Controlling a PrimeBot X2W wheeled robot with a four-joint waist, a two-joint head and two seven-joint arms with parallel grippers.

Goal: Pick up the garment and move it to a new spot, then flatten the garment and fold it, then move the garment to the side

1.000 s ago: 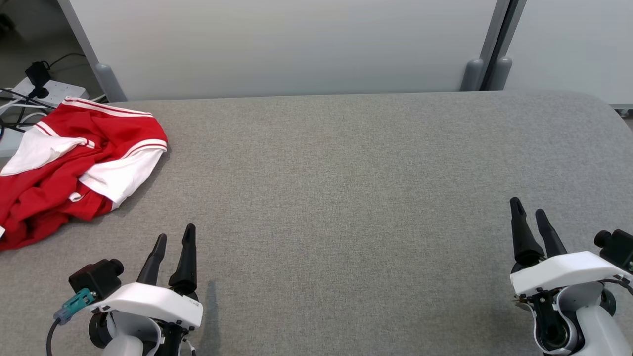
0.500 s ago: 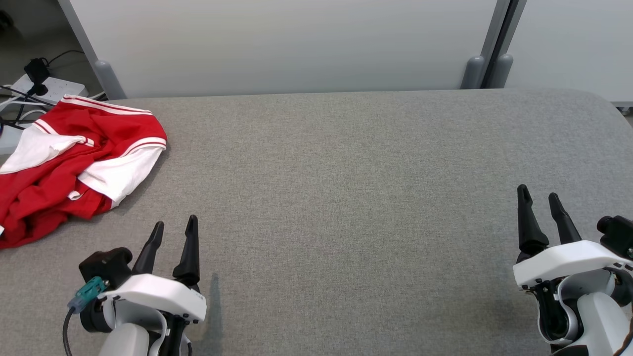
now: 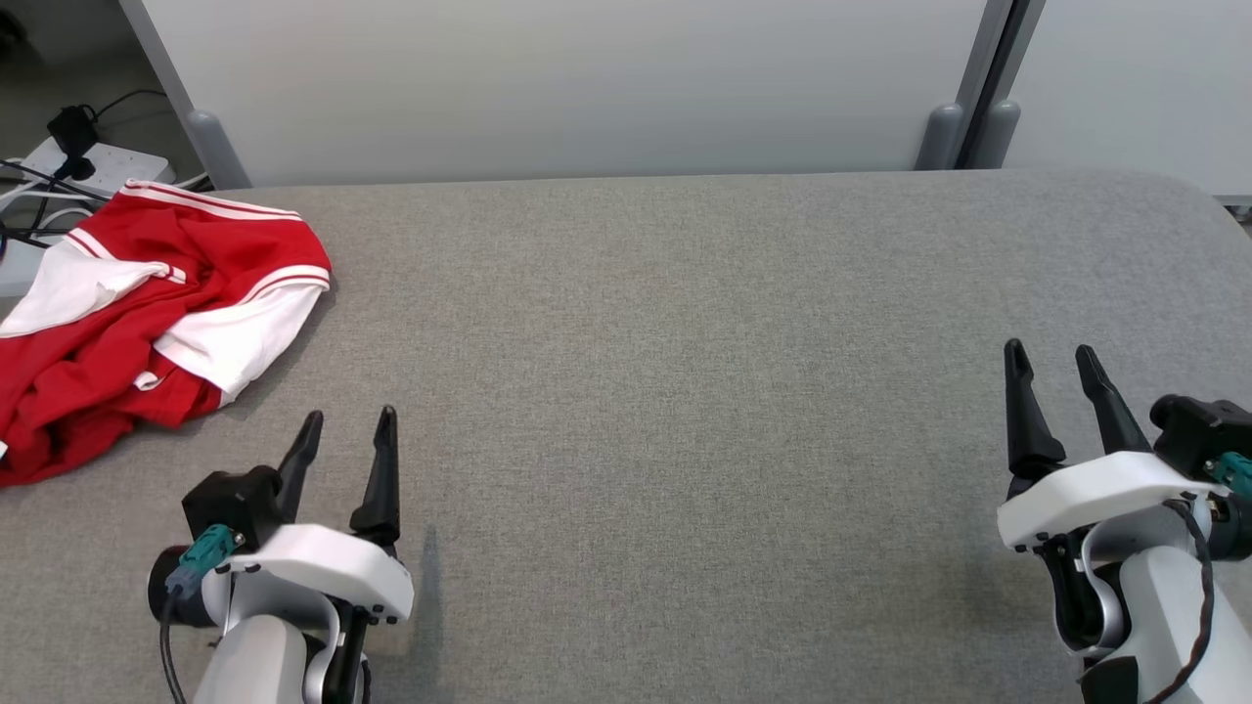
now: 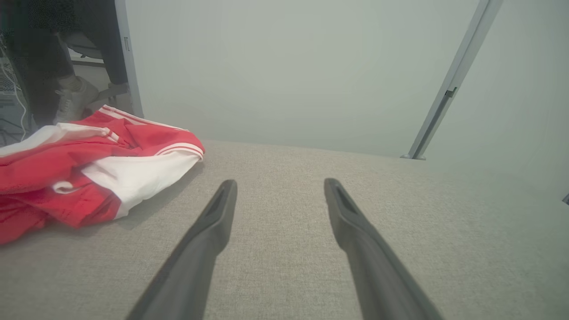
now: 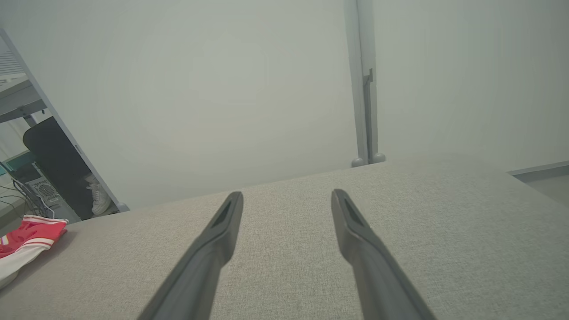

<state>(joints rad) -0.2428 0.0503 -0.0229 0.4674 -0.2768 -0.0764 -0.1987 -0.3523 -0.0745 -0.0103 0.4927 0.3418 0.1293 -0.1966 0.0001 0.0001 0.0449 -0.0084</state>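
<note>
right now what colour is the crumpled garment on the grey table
Red with white panels and thin white stripes, this crumpled cloth garment; the head view shows it best.

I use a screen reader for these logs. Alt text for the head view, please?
A crumpled red-and-white garment lies at the far left of a grey fabric table. The left gripper and right gripper point forward at the near side, both open and empty.

The crumpled garment [image 3: 147,303] takes the far-left corner of the table [image 3: 685,391]; middle and right lie open
</note>
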